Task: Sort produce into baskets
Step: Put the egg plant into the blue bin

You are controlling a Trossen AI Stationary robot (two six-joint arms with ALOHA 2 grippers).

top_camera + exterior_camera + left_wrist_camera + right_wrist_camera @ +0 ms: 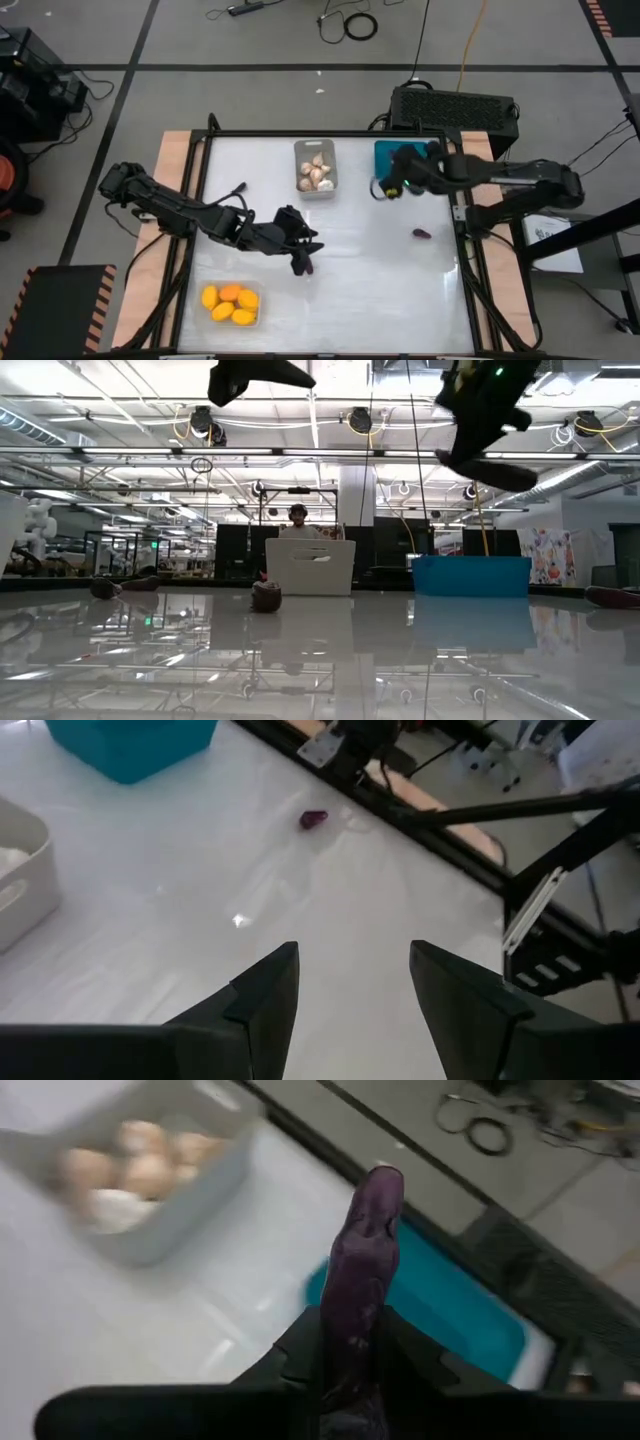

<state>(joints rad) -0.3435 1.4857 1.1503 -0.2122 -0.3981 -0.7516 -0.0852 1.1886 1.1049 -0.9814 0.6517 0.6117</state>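
Observation:
My right gripper (384, 187) hangs above the near left corner of the teal basket (402, 156) and is shut on a long dark purple eggplant (362, 1270). The basket also shows in the right wrist view (455, 1308). My left gripper (302, 262) is open and empty above the table's middle; its fingers show apart in the left wrist view (355, 955). A tiny purple eggplant (421, 233) lies on the table right of centre. The grey basket (316, 168) holds garlic bulbs. The clear basket (232, 303) holds yellow-orange fruits. My right gripper pinches the long eggplant's one end (350, 1365) between its two fingers. The eggplant lies along the fingers and sticks out past their tips. It is lifted clear of the table, its free end (380, 1185) over the edge of the teal basket.
A black perforated box (455, 105) stands behind the table's far right edge. The black frame rail (462, 250) runs along the table's right side. A bare stretch of white tabletop (370, 280) lies between the baskets. A person shows far off in the low view (297, 515).

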